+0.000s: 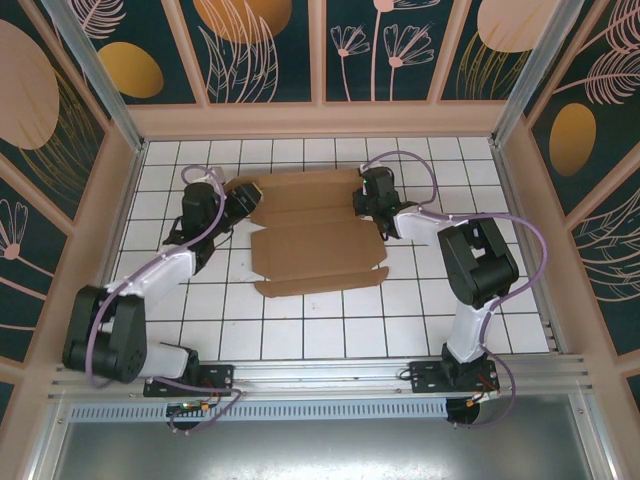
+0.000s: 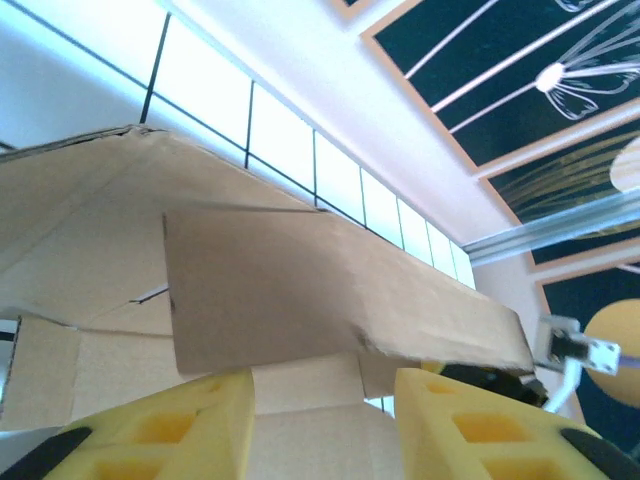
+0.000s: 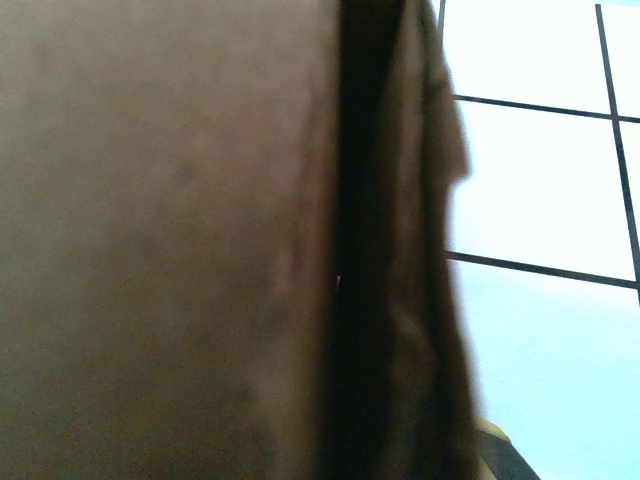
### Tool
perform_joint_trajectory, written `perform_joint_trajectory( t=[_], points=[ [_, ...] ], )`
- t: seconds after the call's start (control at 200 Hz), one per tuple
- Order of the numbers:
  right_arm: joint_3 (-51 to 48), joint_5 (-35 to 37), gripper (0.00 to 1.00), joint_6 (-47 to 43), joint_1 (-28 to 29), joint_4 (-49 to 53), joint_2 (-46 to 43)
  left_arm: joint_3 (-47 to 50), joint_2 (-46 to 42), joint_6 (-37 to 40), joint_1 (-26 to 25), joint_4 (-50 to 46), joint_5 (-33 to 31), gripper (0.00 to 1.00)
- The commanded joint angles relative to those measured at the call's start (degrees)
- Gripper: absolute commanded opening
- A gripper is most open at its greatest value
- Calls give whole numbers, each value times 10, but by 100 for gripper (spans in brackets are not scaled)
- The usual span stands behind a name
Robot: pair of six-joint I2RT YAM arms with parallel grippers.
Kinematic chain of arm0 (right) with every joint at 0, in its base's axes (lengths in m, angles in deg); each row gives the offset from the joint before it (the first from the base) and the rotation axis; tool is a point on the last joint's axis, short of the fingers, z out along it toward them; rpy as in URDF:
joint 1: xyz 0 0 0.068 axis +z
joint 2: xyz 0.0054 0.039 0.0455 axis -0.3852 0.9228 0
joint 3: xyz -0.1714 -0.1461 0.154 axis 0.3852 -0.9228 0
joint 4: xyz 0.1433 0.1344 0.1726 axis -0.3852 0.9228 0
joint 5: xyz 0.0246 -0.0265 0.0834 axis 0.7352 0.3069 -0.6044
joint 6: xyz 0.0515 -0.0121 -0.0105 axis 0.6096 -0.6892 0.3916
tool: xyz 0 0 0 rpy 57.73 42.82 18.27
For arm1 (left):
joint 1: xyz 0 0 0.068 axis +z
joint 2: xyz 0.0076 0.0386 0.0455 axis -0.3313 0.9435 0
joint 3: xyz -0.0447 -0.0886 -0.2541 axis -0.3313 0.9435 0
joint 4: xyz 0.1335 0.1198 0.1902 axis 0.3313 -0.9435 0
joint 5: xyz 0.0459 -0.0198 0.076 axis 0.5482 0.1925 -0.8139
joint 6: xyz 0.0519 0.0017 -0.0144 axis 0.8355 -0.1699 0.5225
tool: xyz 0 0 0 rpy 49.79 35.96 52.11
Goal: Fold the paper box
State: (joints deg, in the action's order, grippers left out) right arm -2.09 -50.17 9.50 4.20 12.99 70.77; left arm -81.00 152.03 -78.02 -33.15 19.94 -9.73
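The paper box [image 1: 315, 240] lies mostly flat in the middle of the tiled floor, brown cardboard with creases and flaps. My left gripper [image 1: 240, 205] is at its far left edge. In the left wrist view a flap of the paper box [image 2: 300, 290] stands raised and bent over my yellow fingers [image 2: 170, 430], which are apart with cardboard lying behind the gap; the left gripper [image 2: 325, 425] is open. My right gripper [image 1: 366, 203] is at the box's far right edge. In the right wrist view dark, close cardboard of the paper box [image 3: 170, 240] hides the fingers.
White tiled floor [image 1: 420, 310] surrounds the box, with free tiles in front and to the right. Beige walls [image 1: 320, 120] with dark floral panels enclose the cell. A metal rail [image 1: 320, 375] runs along the near edge by the arm bases.
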Motion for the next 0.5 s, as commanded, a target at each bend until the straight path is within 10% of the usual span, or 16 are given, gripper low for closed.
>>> perform_joint_trajectory(
  t=[0.0,0.22,0.495],
  points=[
    [0,-12,0,-10,-13,52,7,-11,-65,98,2,-141,-7,40],
    [-3,-27,0,-14,-18,48,7,-37,-140,107,79,-205,-131,37],
    [-3,-45,0,-19,-16,49,10,-87,35,121,147,-154,-129,32]
  ],
)
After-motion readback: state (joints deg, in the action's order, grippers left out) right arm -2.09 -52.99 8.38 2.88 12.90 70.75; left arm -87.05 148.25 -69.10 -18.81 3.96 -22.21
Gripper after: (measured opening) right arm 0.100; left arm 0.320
